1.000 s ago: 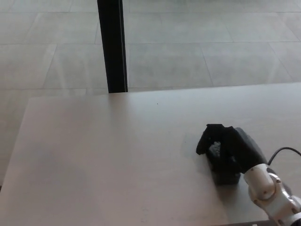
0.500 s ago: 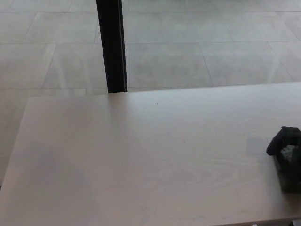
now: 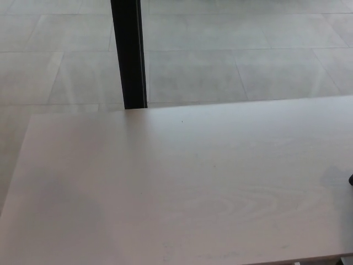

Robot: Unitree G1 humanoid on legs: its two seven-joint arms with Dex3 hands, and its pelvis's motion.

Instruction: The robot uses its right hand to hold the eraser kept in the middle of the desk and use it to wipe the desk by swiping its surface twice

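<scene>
- Rightward goes the right hand: a second ago it sat black and bunched on the desk right of the middle, half a second ago it was at the right edge, and now I see only a dark sliver of it at the picture's right border.
- From that sliver I cannot tell whether its fingers are apart, together or clamped on anything.
- I cannot see the eraser now; it was under that hand earlier, and its present place is out of my view.
- A faint grey shadow lies on the desk just beside the sliver.
- My left hand does not show.
- Beyond the desk's far edge a black post stands on the tiled floor.
</scene>
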